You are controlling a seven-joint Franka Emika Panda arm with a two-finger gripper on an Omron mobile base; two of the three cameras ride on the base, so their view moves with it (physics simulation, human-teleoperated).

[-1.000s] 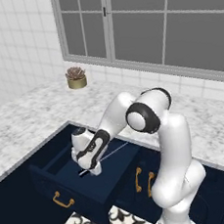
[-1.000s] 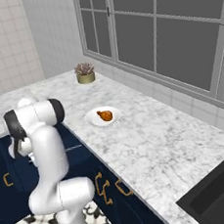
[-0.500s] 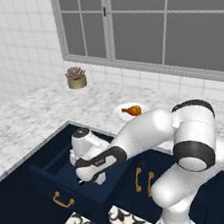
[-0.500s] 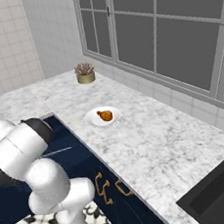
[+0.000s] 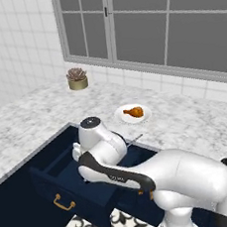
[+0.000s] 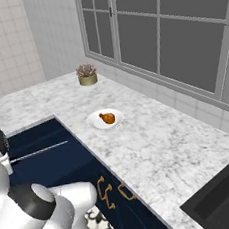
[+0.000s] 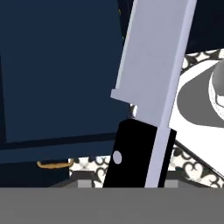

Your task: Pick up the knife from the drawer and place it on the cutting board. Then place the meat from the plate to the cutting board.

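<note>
Knife (image 7: 151, 87) is up out of the drawer (image 5: 74, 187) now, fingers clamped on its handle, so I'm heading right next, no board spotted yet.

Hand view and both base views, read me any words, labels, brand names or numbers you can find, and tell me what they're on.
None: no readable text in any view.
The knife has a plain blade and a black handle with one pale rivet, no brand mark.
The drawer, plate and plant pot are unmarked.
</note>
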